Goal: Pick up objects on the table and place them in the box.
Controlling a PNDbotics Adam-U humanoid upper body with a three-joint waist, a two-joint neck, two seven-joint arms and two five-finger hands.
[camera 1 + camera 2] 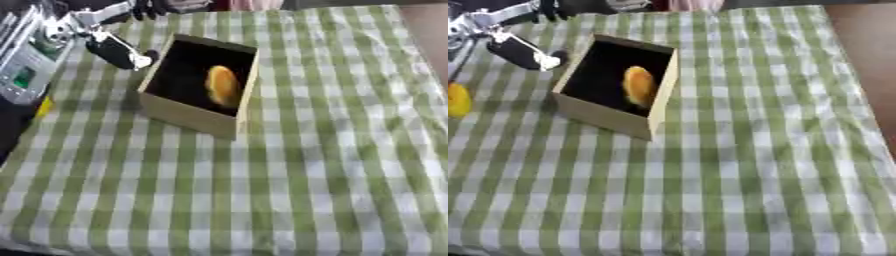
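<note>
Left hand (pixel 122 54), fingers unclear, hovers just beside the box (pixel 199 85) holding an orange object (pixel 223 85).

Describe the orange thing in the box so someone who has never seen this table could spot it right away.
Start from the green and white checked tablecloth and find the open cardboard box toward its far left. Inside, against the dark interior, lies an orange oval object. It is the only thing in the box, and its orange stands out from the black around it.
</note>
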